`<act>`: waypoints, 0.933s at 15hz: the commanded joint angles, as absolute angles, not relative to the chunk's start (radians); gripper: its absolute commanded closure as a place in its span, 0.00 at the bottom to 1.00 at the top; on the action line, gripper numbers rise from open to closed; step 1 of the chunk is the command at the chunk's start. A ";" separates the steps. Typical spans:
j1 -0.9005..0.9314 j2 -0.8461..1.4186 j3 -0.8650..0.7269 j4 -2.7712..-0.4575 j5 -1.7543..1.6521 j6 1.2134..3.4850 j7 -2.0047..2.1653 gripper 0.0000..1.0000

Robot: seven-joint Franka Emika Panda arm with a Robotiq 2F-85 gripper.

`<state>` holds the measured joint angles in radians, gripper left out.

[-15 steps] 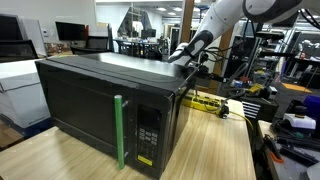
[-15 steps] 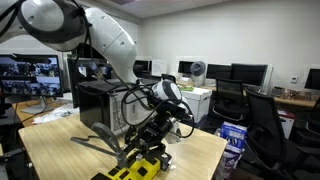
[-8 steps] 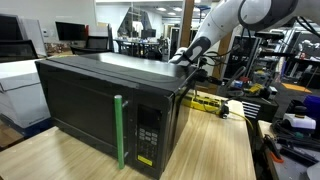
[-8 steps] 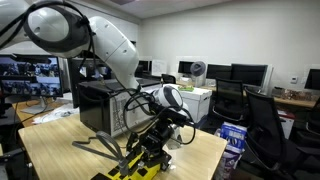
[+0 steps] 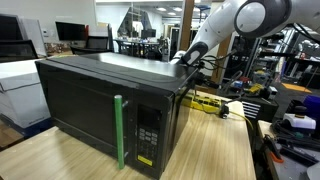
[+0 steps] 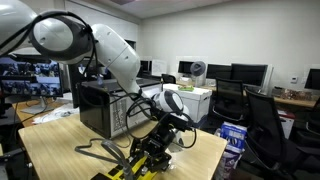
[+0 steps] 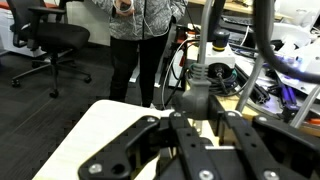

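My gripper (image 7: pixel 203 113) is shut on a dark grey plug-like block (image 7: pixel 197 98) with a cable running off it. In an exterior view the gripper (image 6: pixel 158 140) hangs low over the wooden table (image 6: pixel 70 150), just above a yellow and black power strip (image 6: pixel 135 168), behind the black microwave (image 6: pixel 100 105). In an exterior view the microwave (image 5: pixel 100 95) with its green door handle (image 5: pixel 119 130) fills the front, and the gripper (image 5: pixel 186 58) shows only partly behind its rear top corner, near the yellow strip (image 5: pixel 205 101).
A person (image 7: pixel 140 30) stands beyond the table's edge (image 7: pixel 95 135), beside an office chair (image 7: pixel 50 40). Loose cables (image 6: pixel 100 148) trail across the table. Desks with monitors (image 6: pixel 245 75) and a cluttered bench (image 5: pixel 290 120) surround the table.
The arm's upper links have shifted only slightly, and the wrist has sunk a little toward the yellow strip. The jaws hold the same grip.
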<state>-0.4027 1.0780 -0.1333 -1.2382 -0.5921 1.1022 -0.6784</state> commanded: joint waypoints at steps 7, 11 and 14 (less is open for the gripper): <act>-0.387 1.106 -0.141 -1.208 -0.514 1.114 -0.594 0.92; -0.382 1.118 -0.144 -1.209 -0.519 1.114 -0.570 0.92; -0.382 1.131 -0.144 -1.203 -0.518 1.107 -0.556 0.92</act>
<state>-0.3881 1.1180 -0.1322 -1.2143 -0.5355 1.1132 -0.5804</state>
